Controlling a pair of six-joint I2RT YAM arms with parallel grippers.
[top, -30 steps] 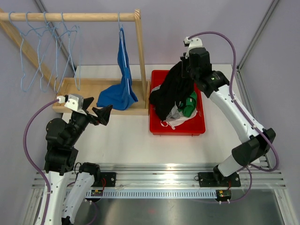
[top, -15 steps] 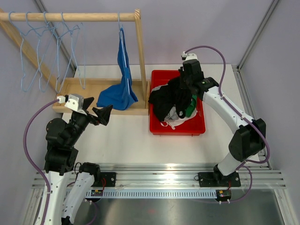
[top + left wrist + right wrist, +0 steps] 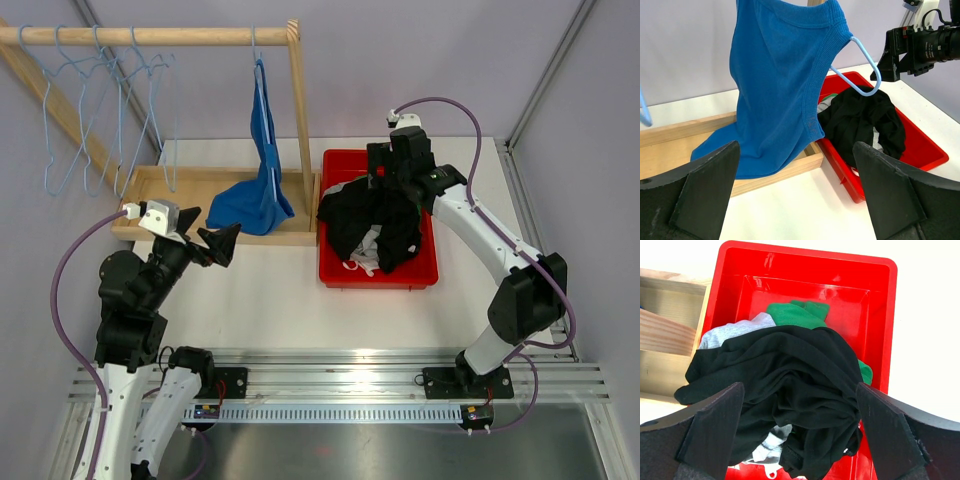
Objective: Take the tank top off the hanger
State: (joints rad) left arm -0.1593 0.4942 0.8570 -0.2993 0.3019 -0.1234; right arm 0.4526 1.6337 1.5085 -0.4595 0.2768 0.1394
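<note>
— Since a second ago the right gripper (image 3: 385,185) is no longer clamped: its jaws stand wide over the red bin (image 3: 428,272), and the black garment (image 3: 362,215) lies heaped inside.
— And the tank top (image 3: 264,150)?
— On the wooden rack (image 3: 299,120), left of the bin. It hangs from the rail on a pale hanger (image 3: 878,75), hem pooled on the base.
— Left gripper (image 3: 226,243)?
— Spread wide, empty, near the tank top, apart from it.

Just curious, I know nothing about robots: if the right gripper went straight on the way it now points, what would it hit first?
Most likely the back edge of the red bin or the table just behind it, ahead of the open right gripper. How far down it lies is unclear.
</note>
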